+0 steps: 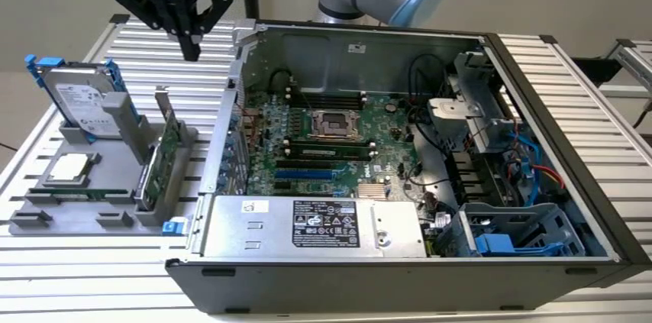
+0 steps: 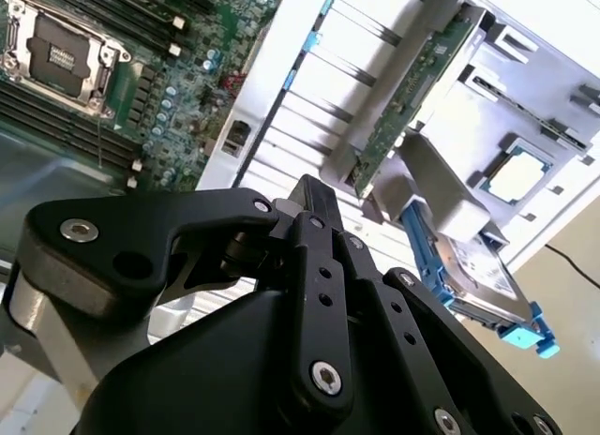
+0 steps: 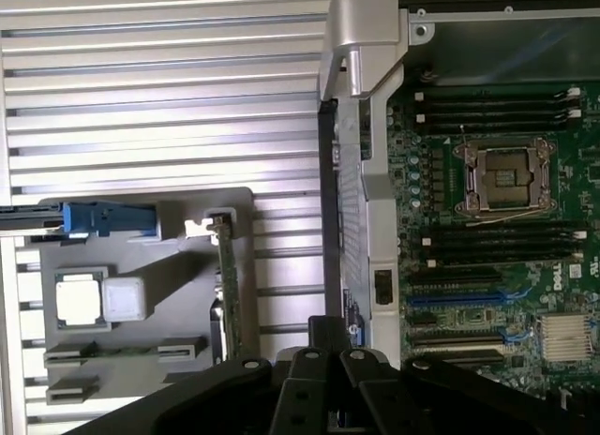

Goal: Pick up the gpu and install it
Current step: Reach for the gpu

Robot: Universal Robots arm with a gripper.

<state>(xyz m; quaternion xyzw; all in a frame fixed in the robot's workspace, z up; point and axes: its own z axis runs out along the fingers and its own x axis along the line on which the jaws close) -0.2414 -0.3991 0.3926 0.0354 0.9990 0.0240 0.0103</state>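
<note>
Slatted table (image 1: 570, 71) | gripper (image 1: 191, 54) raised, fingers (image 1: 189, 39) pressed together, nothing held | gpu (image 1: 161, 156) stood in tray (image 1: 26, 222), well below fingers

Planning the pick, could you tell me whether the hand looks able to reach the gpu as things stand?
Probably yes: the gpu stands on edge in the gray holder, its top edge bare, and the hand hangs higher up with nothing between them. It looks shut and would have to open.

Slatted metal table (image 1: 570, 71), grey parts holder (image 1: 112, 212) on it, open computer case (image 1: 408, 292) just beside
</note>
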